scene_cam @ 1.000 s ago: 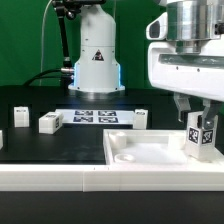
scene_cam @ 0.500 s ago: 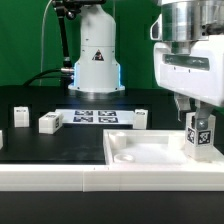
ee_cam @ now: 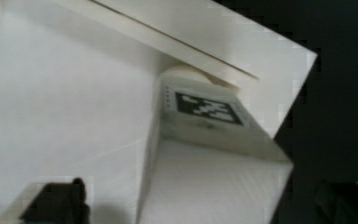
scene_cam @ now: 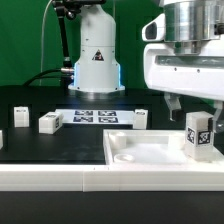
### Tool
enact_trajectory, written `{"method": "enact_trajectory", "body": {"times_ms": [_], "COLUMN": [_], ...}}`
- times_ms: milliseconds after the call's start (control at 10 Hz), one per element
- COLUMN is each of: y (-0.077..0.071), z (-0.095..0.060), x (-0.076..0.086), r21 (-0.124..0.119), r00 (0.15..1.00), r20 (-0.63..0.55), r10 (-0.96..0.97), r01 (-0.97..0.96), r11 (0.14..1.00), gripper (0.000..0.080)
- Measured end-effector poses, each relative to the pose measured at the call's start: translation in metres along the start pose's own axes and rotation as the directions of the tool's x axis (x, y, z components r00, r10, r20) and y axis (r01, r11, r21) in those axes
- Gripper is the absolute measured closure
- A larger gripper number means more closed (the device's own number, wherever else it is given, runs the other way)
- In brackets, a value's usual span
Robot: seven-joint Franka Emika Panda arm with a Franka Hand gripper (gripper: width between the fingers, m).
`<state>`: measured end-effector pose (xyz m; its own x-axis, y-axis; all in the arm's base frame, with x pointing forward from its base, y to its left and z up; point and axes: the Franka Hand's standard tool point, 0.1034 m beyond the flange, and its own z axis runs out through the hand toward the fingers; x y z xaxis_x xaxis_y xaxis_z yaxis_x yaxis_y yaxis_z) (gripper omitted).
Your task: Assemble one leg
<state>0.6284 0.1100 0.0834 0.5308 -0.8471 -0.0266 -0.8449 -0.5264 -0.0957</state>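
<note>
The leg (scene_cam: 200,134), a small white block with a black-and-white tag, stands upright at the corner of the large white square panel (scene_cam: 145,158) on the exterior view's right. My gripper (scene_cam: 195,104) hangs just above it, open, its fingers wider apart than the leg and not touching it. In the wrist view the leg (ee_cam: 208,112) reaches up from the panel (ee_cam: 60,110) toward the camera. A dark fingertip (ee_cam: 55,201) shows beside it, and my gripper (ee_cam: 194,208) is centred over it.
Four more white legs lie on the black table (scene_cam: 50,122), (scene_cam: 20,113), (scene_cam: 141,118). The marker board (scene_cam: 95,116) lies between them. The arm's white base (scene_cam: 97,60) stands at the back. A white ledge (scene_cam: 60,178) runs along the front.
My gripper has let go of the leg and stayed at the same height. The leg stays standing at the panel's corner.
</note>
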Motion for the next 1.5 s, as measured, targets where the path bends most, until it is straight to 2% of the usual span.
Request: {"method": "enact_trajectory", "body": {"times_ms": [200,300,500,800,1300,1500], "y": [-0.001,-0.002,-0.006,-0.007,-0.006,-0.006], "z": [0.002,0.003,0.004,0.003,0.002,0.002], "x": [0.004,-0.001,-0.010,-0.012,-0.005,-0.005], "r21": [0.009,0.005,0.001,-0.003,-0.013,-0.013], "r00": [0.979,0.949,0.878,0.722,0.533,0.524], "r20": [-0.007,-0.008,-0.006,-0.008,-0.021,-0.021], "r10": [-0.202,-0.316,-0.479,-0.692,-0.846,-0.851], "r01": [0.202,0.317,0.479,0.692,0.846,0.851], "r11": [0.979,0.949,0.878,0.722,0.533,0.525], "gripper": [0.0151,0.0151,0.0151,0.0151,0.0151,0.0165]}}
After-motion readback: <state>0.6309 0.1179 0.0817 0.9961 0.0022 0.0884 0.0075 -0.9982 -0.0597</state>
